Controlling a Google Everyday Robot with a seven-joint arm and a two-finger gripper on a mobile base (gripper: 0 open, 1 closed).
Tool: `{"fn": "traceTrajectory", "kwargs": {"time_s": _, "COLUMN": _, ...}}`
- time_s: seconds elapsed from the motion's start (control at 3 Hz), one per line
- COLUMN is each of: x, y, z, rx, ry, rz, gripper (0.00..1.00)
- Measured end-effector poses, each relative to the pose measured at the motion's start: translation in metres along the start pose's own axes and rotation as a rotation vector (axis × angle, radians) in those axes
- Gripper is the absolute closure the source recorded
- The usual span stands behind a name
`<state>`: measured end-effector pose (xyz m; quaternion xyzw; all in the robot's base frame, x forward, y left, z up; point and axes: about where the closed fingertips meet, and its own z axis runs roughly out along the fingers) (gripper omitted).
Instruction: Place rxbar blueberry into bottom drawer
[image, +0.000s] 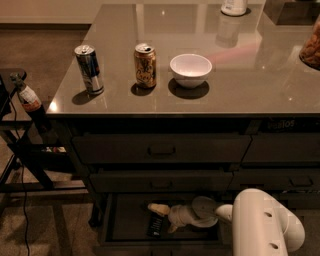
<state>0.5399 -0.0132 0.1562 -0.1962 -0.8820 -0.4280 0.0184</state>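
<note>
1. The big grey counter (240, 75) holds a blue can (89, 69), a gold can (145, 65) and a white bowl (190, 70). They are not part of this job.
2. The bottom drawer (125, 220) is pulled out.
3. The white arm (265, 225) reaches in low from the right, its gripper tilted about halfway.
4. The gripper (164, 219) is inside the drawer, its two fingers apart.
5. The rxbar blueberry (156, 226) lies flat on the drawer floor, right by the fingers. It looks let go, so the job seems nearly done. Only pulling the arm out is left.
</note>
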Motion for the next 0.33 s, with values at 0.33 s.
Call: {"fn": "traceTrajectory", "kwargs": {"time_s": 0.33, "x": 0.0, "y": 0.0, "z": 0.0, "rx": 0.0, "ry": 0.0, "rz": 0.0, "gripper": 0.0}}
